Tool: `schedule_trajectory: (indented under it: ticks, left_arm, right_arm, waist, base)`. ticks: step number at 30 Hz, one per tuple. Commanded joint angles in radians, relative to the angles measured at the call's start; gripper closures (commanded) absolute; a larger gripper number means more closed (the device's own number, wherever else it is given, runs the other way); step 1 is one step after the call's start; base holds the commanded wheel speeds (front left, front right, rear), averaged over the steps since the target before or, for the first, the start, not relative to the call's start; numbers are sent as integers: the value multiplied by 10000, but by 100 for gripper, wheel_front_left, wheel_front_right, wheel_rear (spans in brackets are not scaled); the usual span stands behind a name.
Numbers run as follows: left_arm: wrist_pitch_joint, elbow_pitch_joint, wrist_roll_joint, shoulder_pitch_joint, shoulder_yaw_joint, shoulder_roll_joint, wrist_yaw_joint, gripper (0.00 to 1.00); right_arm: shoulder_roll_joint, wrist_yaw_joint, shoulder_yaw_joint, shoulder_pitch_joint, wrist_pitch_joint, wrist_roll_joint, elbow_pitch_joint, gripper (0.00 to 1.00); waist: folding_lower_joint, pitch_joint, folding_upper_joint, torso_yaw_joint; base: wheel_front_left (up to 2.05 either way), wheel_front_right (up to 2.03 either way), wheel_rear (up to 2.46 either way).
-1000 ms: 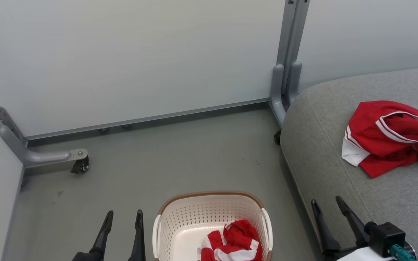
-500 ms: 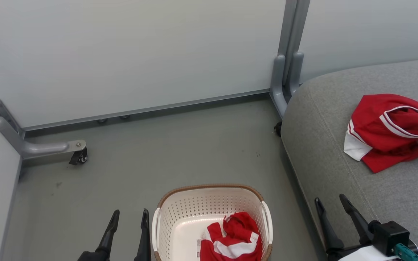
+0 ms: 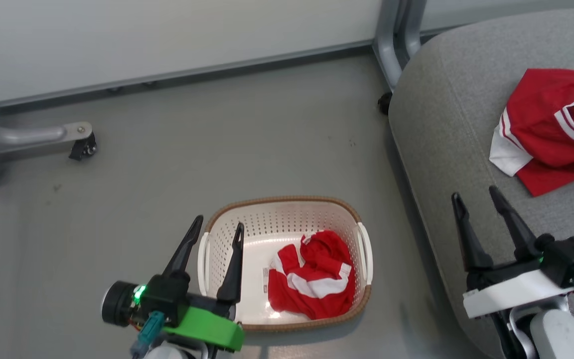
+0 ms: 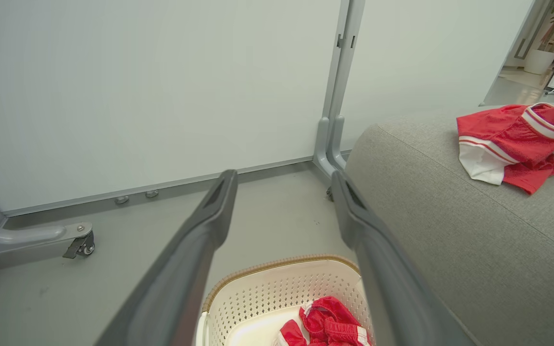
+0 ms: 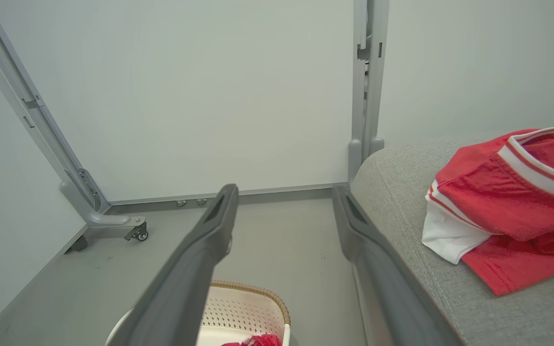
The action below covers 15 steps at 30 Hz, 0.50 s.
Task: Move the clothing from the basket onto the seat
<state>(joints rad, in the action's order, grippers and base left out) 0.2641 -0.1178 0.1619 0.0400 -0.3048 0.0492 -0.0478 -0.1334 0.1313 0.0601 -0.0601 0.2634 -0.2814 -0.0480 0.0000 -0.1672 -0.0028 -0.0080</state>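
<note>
The left gripper (image 3: 219, 222) has its two long dark fingers spread wide, with nothing between them. It hangs over the left end of the small oval cream-white perforated plastic basket (image 3: 277, 200) with the brown woven-look rim. In the head view one finger crosses the basket's inside and the other falls outside its white handle. The left wrist view looks out over the basket from above, so the fingers seem to be above it, not in it. That placement, with the jaws wide, looks like readiness to drop onto bunched cloth.

In the basket's right half lies a crumpled red jersey garment with white stripes (image 3: 312, 279) — the piece left to move.

The right gripper (image 3: 473, 192) is also spread and empty, over the rounded near edge of the large grey fabric-upholstered sofa seat (image 3: 441, 149). There it is probably clear of the left arm's reach into the basket.

Further in on the seat, apart from those fingers, rests a second red garment with white trim (image 3: 556, 124) — well back from the edge, so unlikely to slide off. The basket stands on the grey floor (image 3: 167, 149) just beside the seat.
</note>
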Motion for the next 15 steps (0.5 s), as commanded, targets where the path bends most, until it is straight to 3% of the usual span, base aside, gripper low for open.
schedule_trajectory:
  ticks: [1, 8, 15]
  left_arm:
    - [5, -160, -219, 564, -128, 25, -115, 0]
    - [5, -1692, -913, 2717, -1184, 31, -586, 0]
    - [6, -4075, -1594, 5259, -3136, 78, -828, 0]
  right_arm:
    - [-106, -10, -76, -405, 19, -76, 127, 0]
    - [-449, -10, -144, -1661, 21, -49, 544, 0]
    - [-463, -10, -292, -2449, 19, -209, 1070, 0]
  waist:
    - [0, -2009, 28, -142]
    - [0, -3977, 28, -396]
    - [0, -5516, 28, -639]
  base:
    - [0, 0, 0]
    - [0, 0, 0]
    - [0, 0, 0]
